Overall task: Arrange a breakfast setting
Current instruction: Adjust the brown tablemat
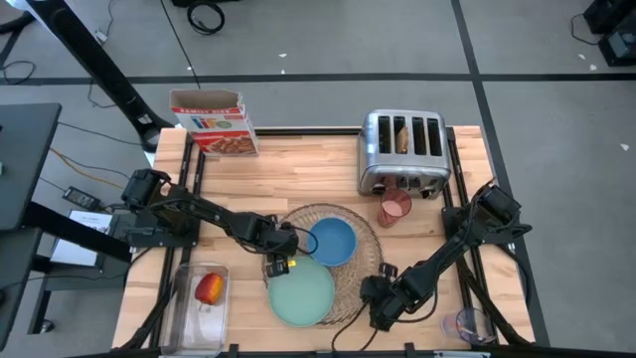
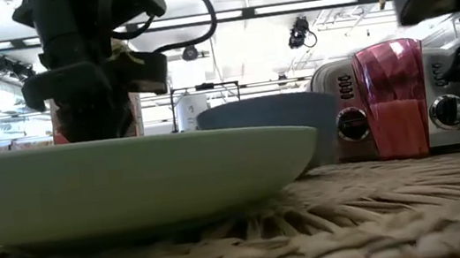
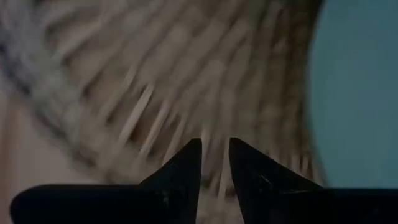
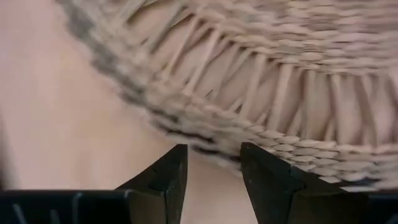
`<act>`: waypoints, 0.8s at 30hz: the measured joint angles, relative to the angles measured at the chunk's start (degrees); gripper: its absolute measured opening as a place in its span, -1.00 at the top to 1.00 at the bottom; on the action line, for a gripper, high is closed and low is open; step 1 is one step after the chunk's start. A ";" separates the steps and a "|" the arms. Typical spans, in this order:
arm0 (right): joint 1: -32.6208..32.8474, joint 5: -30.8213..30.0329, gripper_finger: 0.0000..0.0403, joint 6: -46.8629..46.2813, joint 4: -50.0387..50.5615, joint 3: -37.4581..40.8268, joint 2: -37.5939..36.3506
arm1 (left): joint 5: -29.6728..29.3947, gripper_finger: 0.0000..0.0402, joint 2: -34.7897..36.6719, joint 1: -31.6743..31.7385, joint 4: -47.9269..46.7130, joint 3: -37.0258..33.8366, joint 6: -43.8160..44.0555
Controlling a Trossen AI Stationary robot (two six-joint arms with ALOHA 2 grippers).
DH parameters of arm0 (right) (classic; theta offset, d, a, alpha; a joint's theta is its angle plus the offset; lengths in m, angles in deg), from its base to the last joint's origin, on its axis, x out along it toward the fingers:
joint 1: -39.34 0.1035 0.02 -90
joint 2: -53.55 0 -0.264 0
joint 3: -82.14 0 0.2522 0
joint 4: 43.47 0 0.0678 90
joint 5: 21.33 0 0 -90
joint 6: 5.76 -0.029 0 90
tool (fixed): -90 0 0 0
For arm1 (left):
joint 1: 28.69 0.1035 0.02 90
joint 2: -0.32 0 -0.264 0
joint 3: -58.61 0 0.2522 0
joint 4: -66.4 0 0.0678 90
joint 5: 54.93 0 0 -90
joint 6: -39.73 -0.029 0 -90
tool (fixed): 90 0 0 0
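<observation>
My left gripper (image 3: 215, 163), fingers slightly parted, nothing between them, hangs over placemat (image 1: 360, 283) at frame centre; right gripper (image 4: 213, 171) parted, empty, at mat's lower-right rim.

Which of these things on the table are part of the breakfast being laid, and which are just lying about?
Part of the breakfast:
straw placemat
green plate
blue bowl
pink cup
red apple
toast, standing in a toaster slot

Just lying about:
toaster
clear bin, holding the apple
open cardboard box
</observation>
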 joint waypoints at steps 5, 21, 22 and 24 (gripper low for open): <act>0.24 5.68 0.23 1.83 0.10 -3.51 -0.64 | -2.38 0.56 2.71 0.01 -3.90 0.10 0.20; -1.13 -2.36 0.23 3.44 1.26 -1.31 1.92 | -6.35 0.56 3.69 0.37 9.55 -10.61 4.73; -1.13 -1.97 0.23 3.68 0.72 -1.31 1.92 | -6.39 0.56 3.73 0.02 9.86 -10.91 4.76; -1.13 -1.63 0.23 4.35 -0.24 -1.26 1.69 | -6.08 0.56 3.76 -0.63 9.49 -11.11 4.84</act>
